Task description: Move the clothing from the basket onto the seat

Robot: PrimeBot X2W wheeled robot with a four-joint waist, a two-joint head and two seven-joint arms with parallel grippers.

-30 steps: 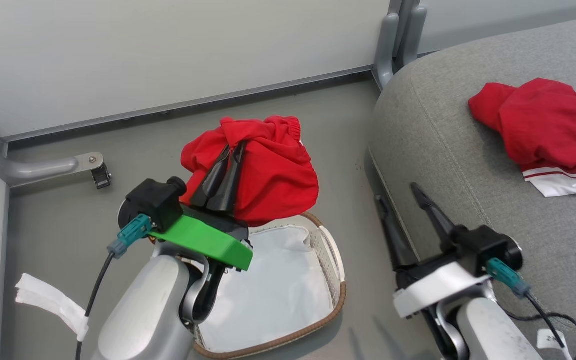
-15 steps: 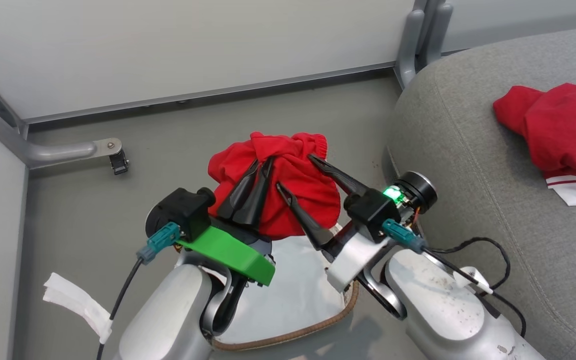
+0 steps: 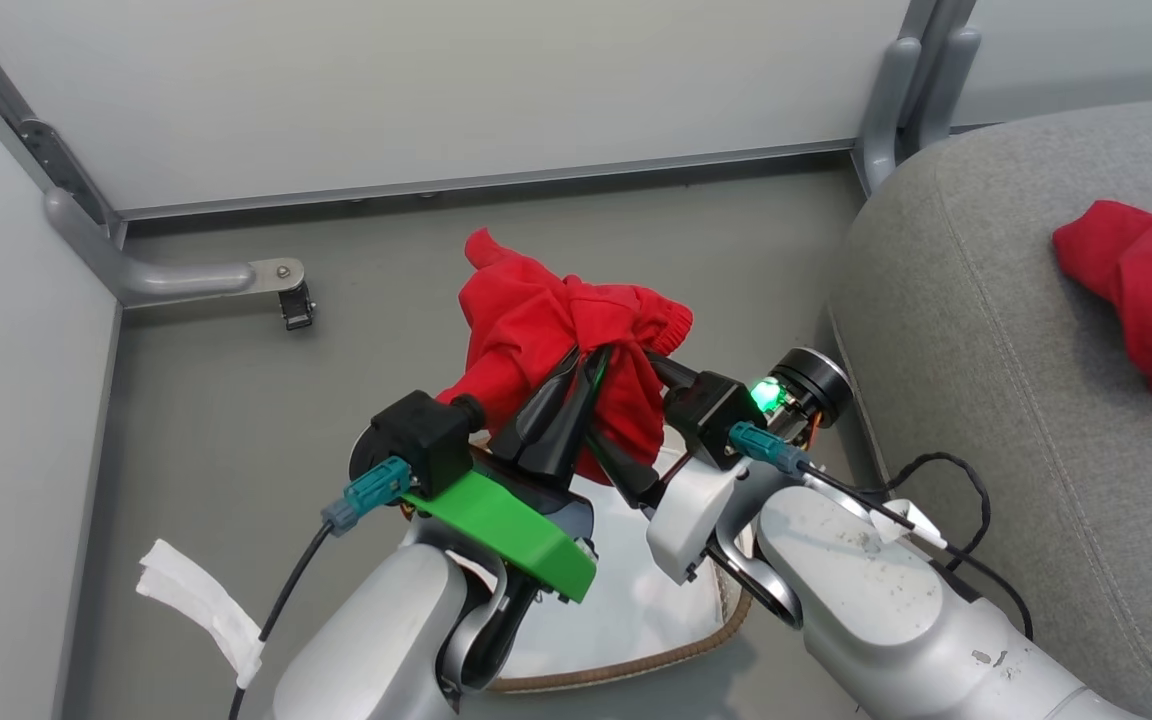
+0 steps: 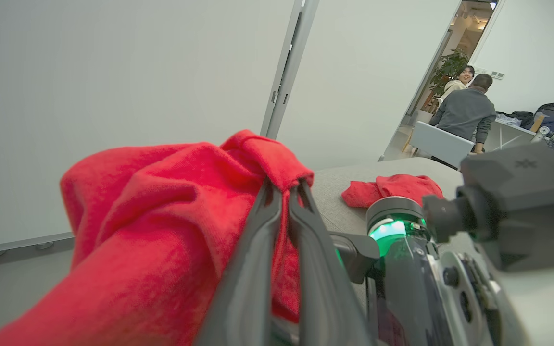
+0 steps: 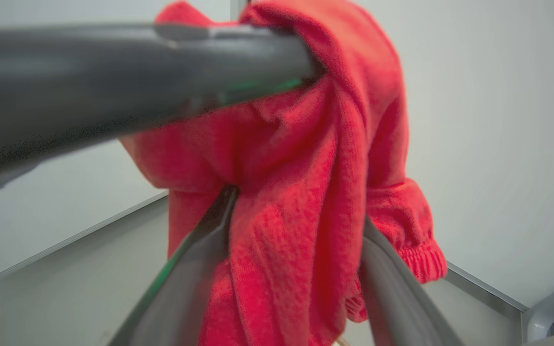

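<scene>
Left end effector [image 3: 591, 357]: closed on a bunched fold near the top of the red garment [image 3: 536, 310], with cloth pinched between its two fingers.
Right end effector [image 3: 621, 402]: spread apart, with one finger on either side of the hanging fabric. You can see no pinch yet.
Red garment: it is in the air above the basket [image 3: 626, 665] and clear of the rim, drooping from the left fingers. A ribbed cuff dangles on the side toward the seat [image 3: 986, 400].
Other red garment [image 3: 1151, 290]: it lies on the seat, well apart from both arms, with a white band at its hem.
Basket: it sits on the floor [image 3: 236, 400] beneath the arms. The white liner [image 3: 636, 590] shows inside, and the visible part holds nothing red.
Handling: expect a soft, light, limp knit. It is not fragile, but it will not keep any shape. It will probably sag, swing and stretch as you carry it.
Where to hold: choose a thick bunch of several layers, never a single edge or the cuff. The hanging middle between the right fingers, just below the left pinch, looks like a sound second hold.
Risk: a thin pinch could let the cloth creep out. The loose tail may catch the basket rim or the seat's edge, so carry it high.
</scene>
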